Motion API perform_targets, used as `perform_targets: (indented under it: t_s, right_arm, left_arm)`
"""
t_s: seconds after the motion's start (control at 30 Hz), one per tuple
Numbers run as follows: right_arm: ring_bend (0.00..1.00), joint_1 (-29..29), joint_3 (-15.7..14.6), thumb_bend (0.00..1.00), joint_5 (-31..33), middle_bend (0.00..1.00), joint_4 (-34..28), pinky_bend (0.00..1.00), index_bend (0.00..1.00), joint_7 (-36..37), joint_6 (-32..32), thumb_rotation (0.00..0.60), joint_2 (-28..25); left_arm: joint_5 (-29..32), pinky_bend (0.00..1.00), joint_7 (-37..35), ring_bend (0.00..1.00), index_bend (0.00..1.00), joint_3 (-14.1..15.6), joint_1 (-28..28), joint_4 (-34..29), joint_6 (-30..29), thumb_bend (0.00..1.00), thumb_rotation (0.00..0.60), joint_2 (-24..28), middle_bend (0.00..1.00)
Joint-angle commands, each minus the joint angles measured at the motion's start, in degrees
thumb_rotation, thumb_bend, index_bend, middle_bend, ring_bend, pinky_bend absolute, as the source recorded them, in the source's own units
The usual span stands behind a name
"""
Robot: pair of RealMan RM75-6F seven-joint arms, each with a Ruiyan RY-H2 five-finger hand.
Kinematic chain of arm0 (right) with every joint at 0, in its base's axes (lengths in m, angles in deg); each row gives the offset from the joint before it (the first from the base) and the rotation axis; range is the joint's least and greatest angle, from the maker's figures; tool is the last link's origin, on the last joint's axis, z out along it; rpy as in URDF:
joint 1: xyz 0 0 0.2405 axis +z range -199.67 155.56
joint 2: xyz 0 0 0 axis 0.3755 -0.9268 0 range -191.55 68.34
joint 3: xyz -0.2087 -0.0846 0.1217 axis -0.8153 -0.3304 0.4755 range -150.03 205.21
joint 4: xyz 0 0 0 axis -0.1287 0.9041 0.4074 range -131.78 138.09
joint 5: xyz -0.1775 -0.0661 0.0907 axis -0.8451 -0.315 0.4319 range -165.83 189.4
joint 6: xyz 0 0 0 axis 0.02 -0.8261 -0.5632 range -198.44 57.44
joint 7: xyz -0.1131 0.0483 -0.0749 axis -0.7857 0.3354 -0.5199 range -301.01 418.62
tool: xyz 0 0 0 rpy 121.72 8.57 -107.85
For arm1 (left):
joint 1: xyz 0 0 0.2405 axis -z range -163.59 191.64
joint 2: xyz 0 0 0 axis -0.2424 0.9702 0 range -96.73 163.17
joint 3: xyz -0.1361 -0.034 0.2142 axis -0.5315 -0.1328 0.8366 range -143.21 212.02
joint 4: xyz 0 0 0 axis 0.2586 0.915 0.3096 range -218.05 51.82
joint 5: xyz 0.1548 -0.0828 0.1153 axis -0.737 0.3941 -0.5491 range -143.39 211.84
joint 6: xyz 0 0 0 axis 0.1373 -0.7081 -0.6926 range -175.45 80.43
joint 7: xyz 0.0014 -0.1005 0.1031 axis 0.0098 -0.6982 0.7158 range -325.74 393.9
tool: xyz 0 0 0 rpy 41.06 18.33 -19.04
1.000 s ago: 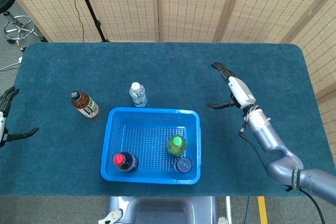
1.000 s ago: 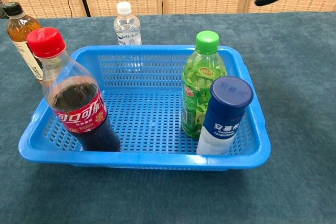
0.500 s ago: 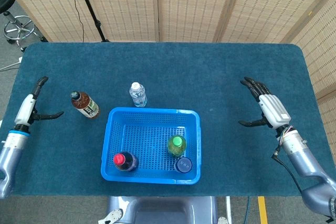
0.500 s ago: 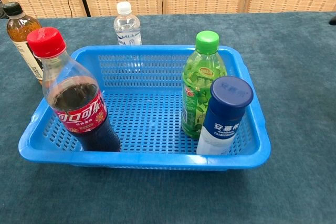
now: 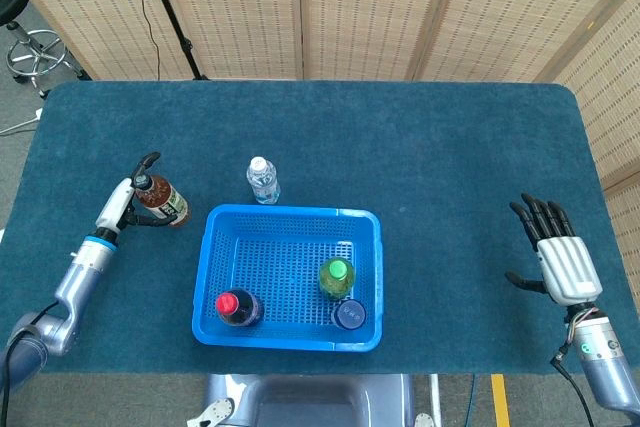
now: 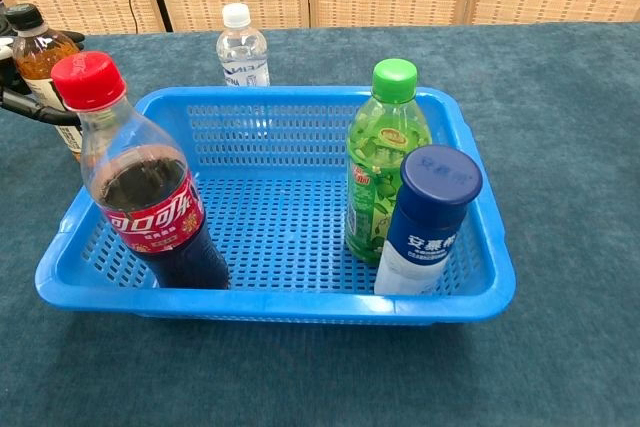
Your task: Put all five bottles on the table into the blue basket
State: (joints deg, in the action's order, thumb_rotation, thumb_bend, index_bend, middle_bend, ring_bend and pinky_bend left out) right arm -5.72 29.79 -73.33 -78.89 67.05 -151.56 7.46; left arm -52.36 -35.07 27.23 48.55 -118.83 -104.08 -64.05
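Note:
The blue basket (image 5: 290, 213) (image 6: 280, 303) holds three upright bottles: a red-capped cola (image 5: 238, 307) (image 6: 140, 197), a green bottle (image 5: 337, 275) (image 6: 388, 157) and a blue-capped white bottle (image 5: 350, 314) (image 6: 428, 222). A clear water bottle (image 5: 263, 179) (image 6: 243, 47) stands on the table just behind the basket. Left of the basket stands a brown tea bottle (image 5: 165, 202) (image 6: 40, 67). My left hand (image 5: 122, 203) is right beside it, its dark fingers (image 6: 35, 111) spread to either side of the bottle without closing. My right hand (image 5: 560, 262) is open, fingers spread, far off at the table's right.
The dark blue table cloth (image 5: 330, 127) reaches wicker screens at the back. A stool (image 5: 35, 52) stands on the floor at the far left. The water bottle stands about a hand's width right of the tea bottle.
My left hand has moved right, from the table's left edge up to the tea bottle. My right hand has drawn back toward the near right corner. The bottles have not moved.

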Motion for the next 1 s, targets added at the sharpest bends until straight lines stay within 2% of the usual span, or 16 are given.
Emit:
perform_targets:
  t_s: [0.03, 0.1, 0.2, 0.37, 0.53, 0.67, 0.77, 0.8, 0.93, 1.0]
  right_arm:
    - [0.0, -1.9, -0.19, 0.0, -0.35, 0.0, -1.04, 0.0, 0.0, -0.05, -2.6, 0.6, 1.17]
    - [0.0, -2.31, 0.05, 0.0, -0.5, 0.0, -1.41, 0.0, 0.0, 0.44, -3.29, 0.6, 1.19]
    - [0.0, -2.62, 0.26, 0.0, -0.6, 0.0, -1.5, 0.0, 0.0, -0.24, -3.58, 0.6, 0.96]
    - [0.0, -2.99, 0.26, 0.0, -0.47, 0.0, -1.9, 0.0, 0.0, -2.45, -3.06, 0.6, 0.39]
    - [0.0, -3.17, 0.35, 0.0, -0.35, 0.0, -2.61, 0.0, 0.0, -2.87, -2.39, 0.6, 0.09]
    - [0.0, -3.25, 0.42, 0.0, -0.53, 0.0, -3.08, 0.0, 0.0, -2.85, -2.0, 0.6, -0.15]
    - [0.0, -3.42, 0.61, 0.0, -0.88, 0.0, -3.75, 0.0, 0.0, -2.94, -2.25, 0.6, -0.33]
    - [0.0, -3.55, 0.69, 0.0, -0.97, 0.0, -4.07, 0.0, 0.0, -2.96, -2.45, 0.6, -0.44]
    - [0.0, -3.72, 0.85, 0.0, -0.92, 0.0, -4.51, 0.0, 0.0, -3.18, -2.27, 0.6, -0.58]
    - [0.0, -3.77, 0.9, 0.0, -0.95, 0.0, -4.59, 0.0, 0.0, -3.23, -2.23, 0.6, -0.65]
  left_arm:
    - [1.47, 0.35, 1.35, 0.21, 0.3, -1.11, 0.74, 0.77, 0.11, 0.29, 0.6, -1.68, 0.2]
    - [2.17, 0.41, 2.58, 0.31, 0.46, -1.71, 1.06, 1.23, -0.21, 0.39, 0.6, -2.68, 0.34]
    - [3.13, 0.45, 3.88, 0.39, 0.57, -2.58, 1.27, 1.63, -1.13, 0.42, 0.6, -3.98, 0.44]
    - [4.26, 0.45, 3.7, 0.41, 0.6, -4.11, 0.73, 0.54, -4.92, 0.42, 0.6, -4.63, 0.46]
    - [3.35, 0.45, 2.37, 0.41, 0.6, -4.81, -0.25, -4.11, -10.75, 0.43, 0.6, -1.67, 0.46]
    - [1.72, 0.45, 2.09, 0.41, 0.59, -5.42, -1.35, -11.78, -16.85, 0.42, 0.6, 2.92, 0.46]
    - [0.44, 0.45, 4.49, 0.41, 0.59, -6.02, -2.35, -20.25, -21.18, 0.41, 0.6, 7.57, 0.46]
    - [-2.5, 0.45, 4.54, 0.4, 0.59, -5.29, -2.18, -25.48, -23.32, 0.41, 0.6, 10.73, 0.46]
    - [-4.43, 0.45, 4.88, 0.4, 0.58, -3.26, -2.23, -36.81, -21.12, 0.41, 0.6, 17.45, 0.46]
    - [-5.13, 0.45, 4.58, 0.39, 0.58, -2.64, -2.0, -40.04, -20.39, 0.41, 0.6, 19.15, 0.46]
